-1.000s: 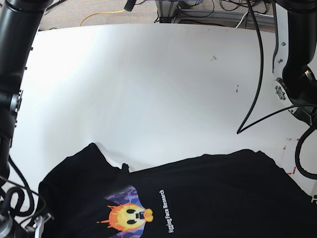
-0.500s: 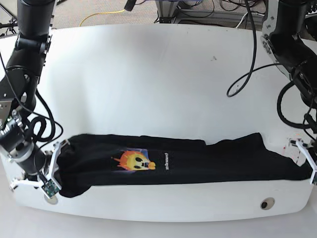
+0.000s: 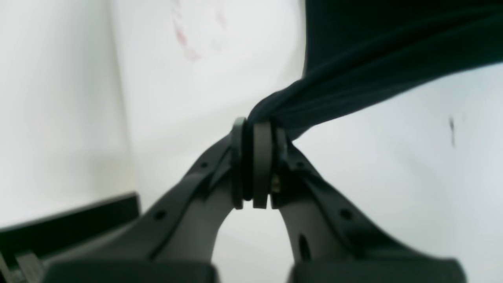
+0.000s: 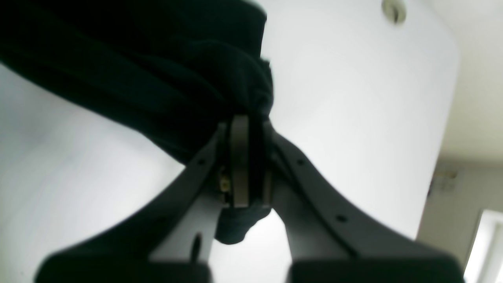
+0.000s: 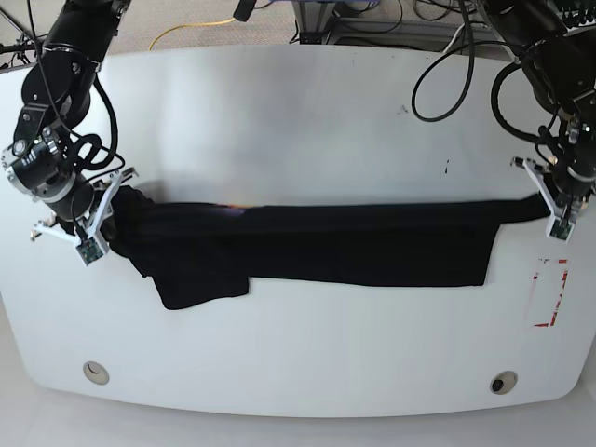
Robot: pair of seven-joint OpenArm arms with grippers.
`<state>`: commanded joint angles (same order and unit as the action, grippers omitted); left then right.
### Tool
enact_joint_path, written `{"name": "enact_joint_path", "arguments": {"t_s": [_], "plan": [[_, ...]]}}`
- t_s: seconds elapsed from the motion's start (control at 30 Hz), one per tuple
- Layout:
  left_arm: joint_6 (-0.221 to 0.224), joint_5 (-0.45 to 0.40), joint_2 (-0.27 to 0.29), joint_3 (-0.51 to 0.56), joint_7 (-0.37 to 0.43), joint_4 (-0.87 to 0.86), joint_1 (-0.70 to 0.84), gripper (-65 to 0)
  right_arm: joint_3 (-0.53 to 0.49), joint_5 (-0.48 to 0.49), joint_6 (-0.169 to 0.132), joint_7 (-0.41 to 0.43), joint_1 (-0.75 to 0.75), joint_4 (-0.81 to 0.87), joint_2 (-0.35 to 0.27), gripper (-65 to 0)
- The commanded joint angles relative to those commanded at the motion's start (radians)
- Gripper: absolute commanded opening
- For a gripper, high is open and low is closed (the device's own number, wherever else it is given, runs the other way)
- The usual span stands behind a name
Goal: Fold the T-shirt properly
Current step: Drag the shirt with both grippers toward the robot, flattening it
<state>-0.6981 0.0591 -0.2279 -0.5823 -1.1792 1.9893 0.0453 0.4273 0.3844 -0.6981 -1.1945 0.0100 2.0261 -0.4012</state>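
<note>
The shirt (image 5: pixel 372 261) is held between both grippers across the middle of the bench (image 5: pixel 298 363), its upper border drawn nearly straight. Below that line, cloth reaches toward the edge with the two round holes (image 5: pixel 96 372) (image 5: pixel 504 383), stopping well short of it. Only a sliver of the orange print (image 5: pixel 237 209) is shown.

The left gripper (image 3: pixel 252 169) is closed on a narrow pinch of cloth, nearer the side with the red marks (image 5: pixel 562 293). The right gripper (image 4: pixel 248 169) is closed on a thicker, gathered bunch, with a flap of fabric poking out beyond its fingers. How much of the shirt is lifted clear of the bench cannot be told.

The step in hand is judged to be a two-handed fold, with the shirt partly doubled at most. For it to be done well, both grippers should be moved together at matched height and speed, with light tension kept so the span does not sag. The free border should be laid down first, and the held border then brought over it squarely. Extra slack may be needed on the bunched side, where a crease or skewed corner is likely to be left. If the span is pulled too hard, the narrow pinch could be lost. The cloth should be lowered fully before either grip is released.
</note>
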Motion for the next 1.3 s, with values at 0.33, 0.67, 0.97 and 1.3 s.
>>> {"name": "enact_joint_path", "arguments": {"t_s": [0.33,0.67,0.97,1.3], "plan": [[0.000,-0.002,0.028,-0.058,0.002,0.000,0.183,-65.0,0.011,0.000,0.000,0.002,-0.221,-0.002,0.055,-65.0],[0.000,-0.008,-0.003,-0.052,0.077,-0.008,0.272,-65.0,0.011,-0.002,0.000,0.008,-0.404,-0.002,0.104,-65.0],[0.000,-0.009,-0.023,-0.052,0.091,-0.008,0.279,-65.0,0.011,-0.003,0.000,0.008,-0.454,-0.006,0.106,-58.8],[0.000,-0.008,-0.026,-0.051,0.094,-0.009,0.295,-65.0,0.256,0.238,0.000,0.000,-0.459,-0.008,0.172,-25.0]]}}
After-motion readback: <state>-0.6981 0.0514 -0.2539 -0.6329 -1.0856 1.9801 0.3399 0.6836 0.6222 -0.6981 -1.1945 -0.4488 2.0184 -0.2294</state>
